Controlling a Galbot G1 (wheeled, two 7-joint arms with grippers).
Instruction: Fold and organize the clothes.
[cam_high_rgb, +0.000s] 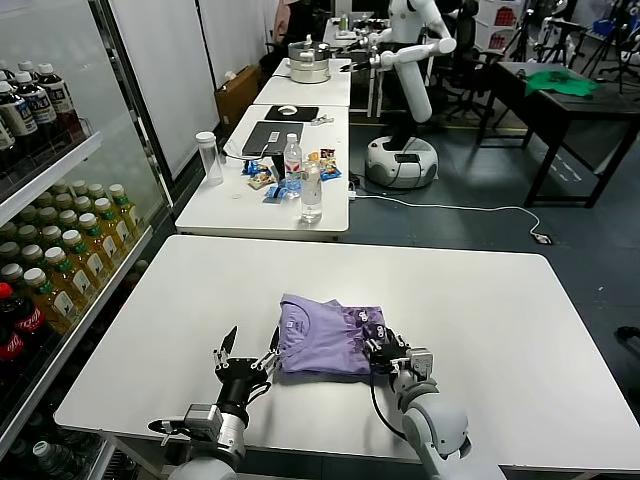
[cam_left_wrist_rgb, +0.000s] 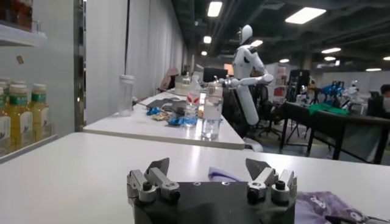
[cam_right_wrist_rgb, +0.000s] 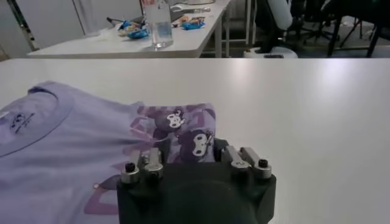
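Observation:
The lavender T-shirt (cam_high_rgb: 322, 338) lies folded into a small rectangle on the white table (cam_high_rgb: 480, 300), near its middle. The neck label faces up and the cartoon prints show on the shirt's right part. My left gripper (cam_high_rgb: 249, 342) is open and empty, just left of the shirt's left edge and apart from it. In the left wrist view the gripper (cam_left_wrist_rgb: 207, 170) has a corner of the shirt (cam_left_wrist_rgb: 222, 175) beyond it. My right gripper (cam_high_rgb: 386, 350) is at the shirt's right edge. In the right wrist view it (cam_right_wrist_rgb: 186, 152) sits right at the printed corner of the shirt (cam_right_wrist_rgb: 73, 140).
A shelf of drink bottles (cam_high_rgb: 60, 270) runs along the left. Behind stands a second table (cam_high_rgb: 230, 210) with water bottles, snacks and a laptop. A white robot (cam_high_rgb: 405, 60) and a dark table with a green cloth (cam_high_rgb: 560, 82) are far back.

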